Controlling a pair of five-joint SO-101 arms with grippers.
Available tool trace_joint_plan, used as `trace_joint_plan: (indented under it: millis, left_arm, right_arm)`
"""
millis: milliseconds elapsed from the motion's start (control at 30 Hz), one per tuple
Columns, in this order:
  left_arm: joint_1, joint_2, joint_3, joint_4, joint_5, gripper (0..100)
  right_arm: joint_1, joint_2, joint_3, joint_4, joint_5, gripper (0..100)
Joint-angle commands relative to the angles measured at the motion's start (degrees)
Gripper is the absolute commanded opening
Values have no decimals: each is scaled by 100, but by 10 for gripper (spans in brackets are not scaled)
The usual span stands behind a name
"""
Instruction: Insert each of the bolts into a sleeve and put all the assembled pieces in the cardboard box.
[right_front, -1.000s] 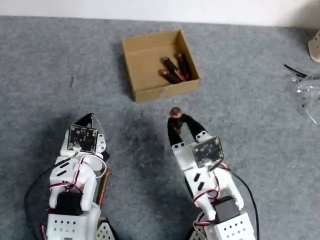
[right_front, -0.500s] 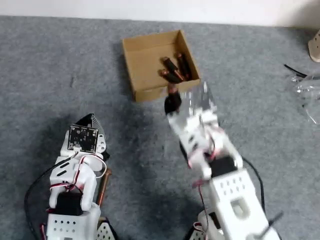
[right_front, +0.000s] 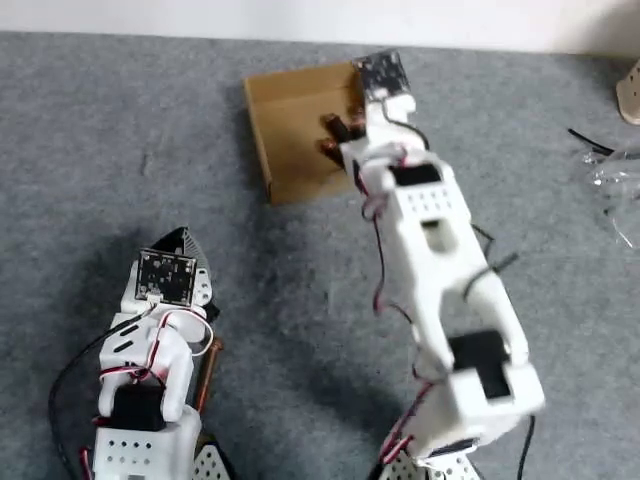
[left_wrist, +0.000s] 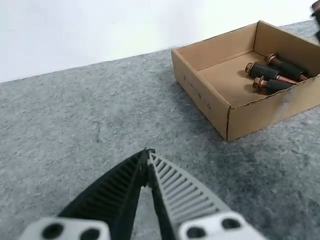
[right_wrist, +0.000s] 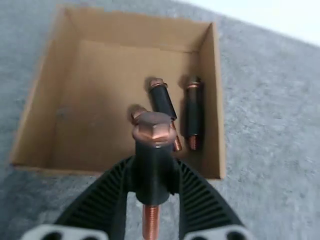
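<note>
While the right arm stretches out from its base across the grey carpet, its gripper hangs above the open cardboard box. The jaws are clamped on the black sleeve of an assembled piece, with the copper bolt head above them and the threaded tip poking out below. It is held by the sleeve, probably so that bolt and sleeve stay together as one part. The piece sits over the near half of the box, inside its walls, so letting go here should land it inside rather than on the carpet.

Three finished pieces already lie on the box floor, bunched toward one side wall. The held piece hangs nearly over them, so it may come down on top of them.

The left gripper rests low near its own base, well apart from the box, jaws pressed together on nothing, most likely parked out of the way. A copper bolt lies on the carpet just beside the left arm; I cannot tell whether it has a sleeve.
</note>
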Motion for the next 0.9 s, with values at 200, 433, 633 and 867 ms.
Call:
trace_joint_plan:
  millis: [200,433,633,867]
  left_arm:
    - [-75,-75,-84,-9,-18,8]
    - [-75,-75,-84,-18,-18,9]
    - [-75,-75,-75,-70,-26,10]
    - [-66,-75,75,-343,-18,10]
  right_arm:
    - [57,1481,-3081,1209,-35,5]
    - [75,2079,-3714,1481,-35,5]
    - [84,2360,-3697,1481,-44,5]
    - [66,2695,-3714,1481,-26,6]
